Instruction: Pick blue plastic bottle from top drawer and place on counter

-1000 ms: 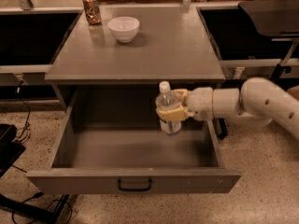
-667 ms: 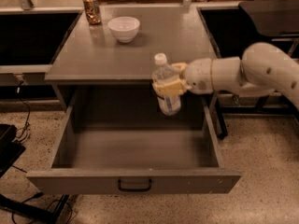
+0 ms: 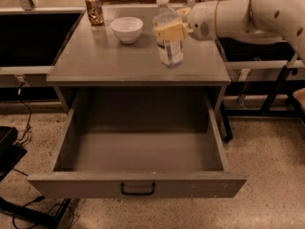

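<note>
**Cream pads clamped on the bottle, over the bench**

Cream-coloured, flat-faced fingers of the pincer (image 3: 169,30) are closed round the upper middle of the blue plastic bottle (image 3: 170,52), open only as far as the bottle's width. The pincer reaches in from the right at the end of a smooth, rounded white arm (image 3: 248,13). The bottle is clear, ribbed plastic with a white screw cap and a pale bluish label. It is upright. Its base hangs in the air above the matte surface.

It is held over the right half of the bench (image 3: 95,56), a flat grey square top. Left of it, near but apart, sits a round white bowl (image 3: 127,28), glossy and shallow. At the back left corner is a brown patterned can (image 3: 94,8), a small cylinder.

Below, the top drawer (image 3: 95,187) is pulled fully out, a deep grey box with plain walls and a dark bar handle (image 3: 137,190) centred on its front. Speckled stone floor (image 3: 267,151) lies around it.

A second ago the bottle was held low inside the drawer's mouth. By 0.7 s ago it had been raised to the bench's front edge. Now it is further back, over the top itself. Bowl, can and drawer have not moved.
</note>
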